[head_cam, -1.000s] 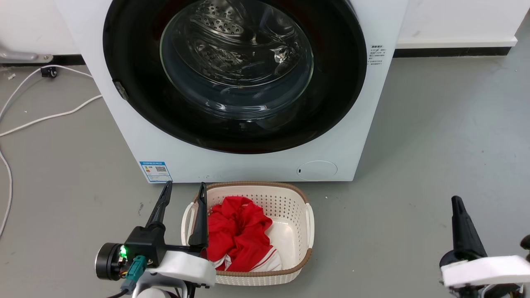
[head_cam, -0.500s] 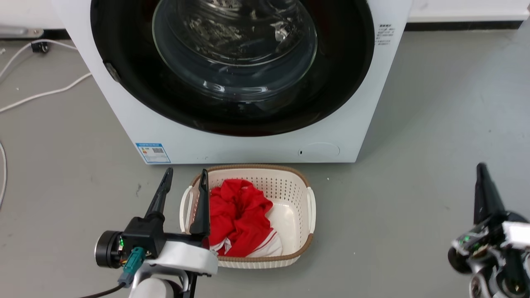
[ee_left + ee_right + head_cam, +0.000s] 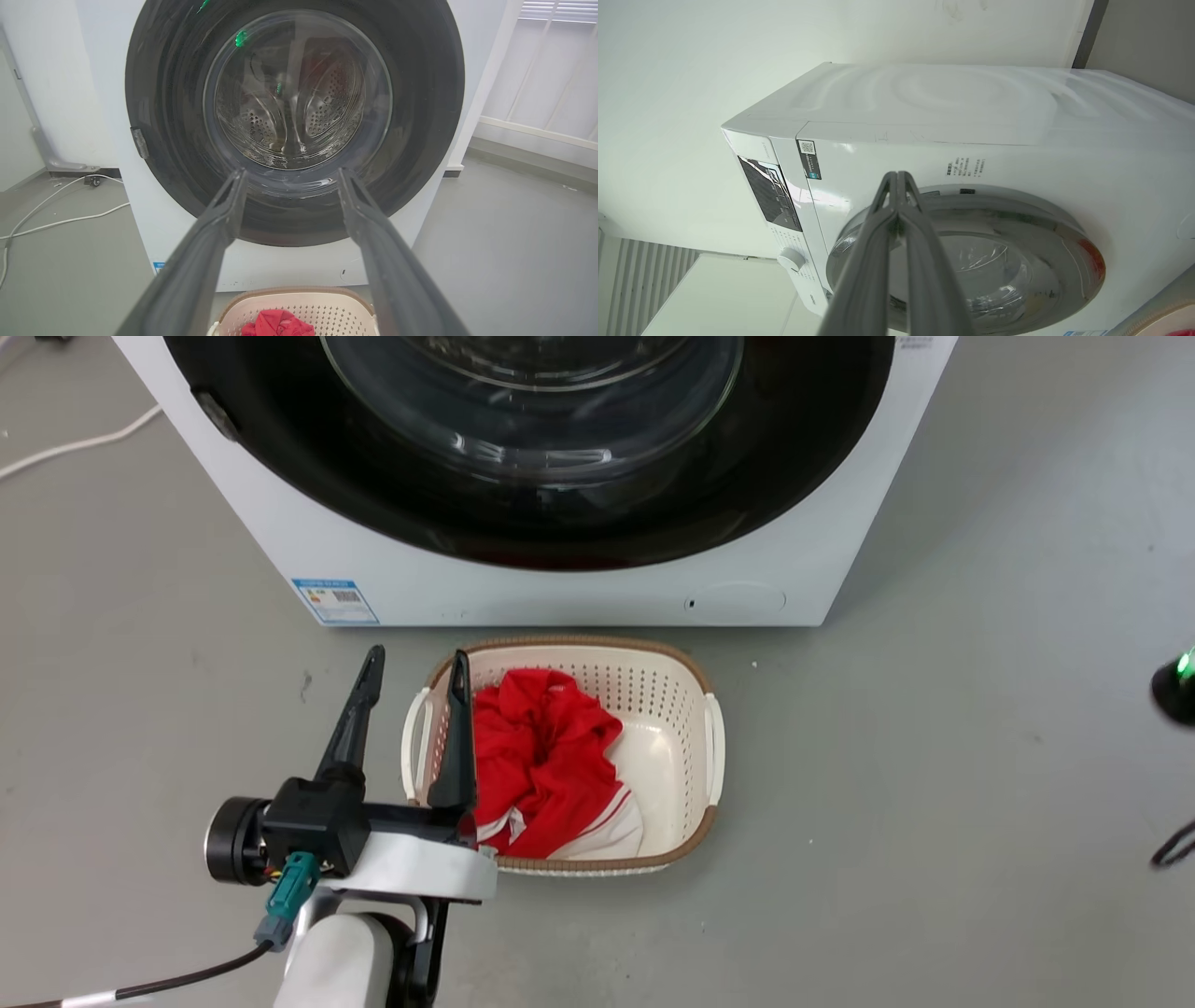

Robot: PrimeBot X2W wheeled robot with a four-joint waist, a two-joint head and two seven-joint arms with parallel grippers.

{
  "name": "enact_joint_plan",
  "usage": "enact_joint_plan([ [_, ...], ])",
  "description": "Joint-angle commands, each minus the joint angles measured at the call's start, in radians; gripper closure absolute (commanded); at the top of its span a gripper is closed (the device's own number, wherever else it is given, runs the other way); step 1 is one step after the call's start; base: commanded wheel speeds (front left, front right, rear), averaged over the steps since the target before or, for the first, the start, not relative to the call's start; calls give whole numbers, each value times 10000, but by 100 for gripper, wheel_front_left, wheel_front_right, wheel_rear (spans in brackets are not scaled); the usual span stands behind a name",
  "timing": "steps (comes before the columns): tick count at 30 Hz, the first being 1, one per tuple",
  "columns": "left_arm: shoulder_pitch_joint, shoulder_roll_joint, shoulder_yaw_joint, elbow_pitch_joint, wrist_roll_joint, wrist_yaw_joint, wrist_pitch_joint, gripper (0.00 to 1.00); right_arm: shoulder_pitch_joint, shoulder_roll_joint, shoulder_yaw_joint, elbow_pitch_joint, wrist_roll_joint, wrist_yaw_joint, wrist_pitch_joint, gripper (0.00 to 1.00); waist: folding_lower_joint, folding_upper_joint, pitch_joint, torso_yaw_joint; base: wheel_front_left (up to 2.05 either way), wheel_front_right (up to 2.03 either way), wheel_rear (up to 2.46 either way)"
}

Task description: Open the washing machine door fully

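The white washing machine (image 3: 560, 593) stands at the top of the head view. Its washing machine door (image 3: 523, 513), a glossy black disc with a clear glass bowl, lies shut against the front. My left gripper (image 3: 414, 667) is open and empty at the lower left, low before the machine, its right finger over the basket's left rim. In the left wrist view the left gripper (image 3: 290, 175) points at the lower part of the door (image 3: 294, 116). My right gripper (image 3: 896, 177) is shut on nothing, its tips in line with the door's (image 3: 971, 261) rim.
A cream laundry basket (image 3: 695, 821) with a red garment (image 3: 537, 756) sits on the grey floor right before the machine. White cables (image 3: 51, 219) lie on the floor at the left. A dark part of my right arm with a green light (image 3: 1178, 686) shows at the right edge.
The head camera has tipped downward, so the machine slid up the picture. My right gripper has swung up and out past the right edge. The left gripper has held its place.
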Motion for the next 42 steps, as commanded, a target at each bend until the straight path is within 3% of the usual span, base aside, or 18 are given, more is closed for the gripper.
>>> enact_joint_plan([
  [1,-142,11,-16,-59,47,35,-26,0,-447,-211,161,171,54,0,146,100,-1,0,255,59,0,0,0],
  [7,-526,11,-110,-315,-18,109,-26,0,-2619,-1134,1370,1274,104,0,829,100,-1,0,843,164,0,0,0],
  [12,-751,9,-155,-499,30,109,-26,0,-4389,-1383,2626,2283,-103,0,1339,100,-1,0,1283,214,0,0,0],
  [24,-1239,9,-311,-755,163,129,-26,0,-7789,-790,5112,4382,-1033,0,2365,100,-1,0,2250,432,0,0,0],
  [42,-1452,11,-588,-886,98,303,-26,0,-9318,-132,6368,5825,-1783,0,3000,100,-1,0,2842,662,0,0,0],
])
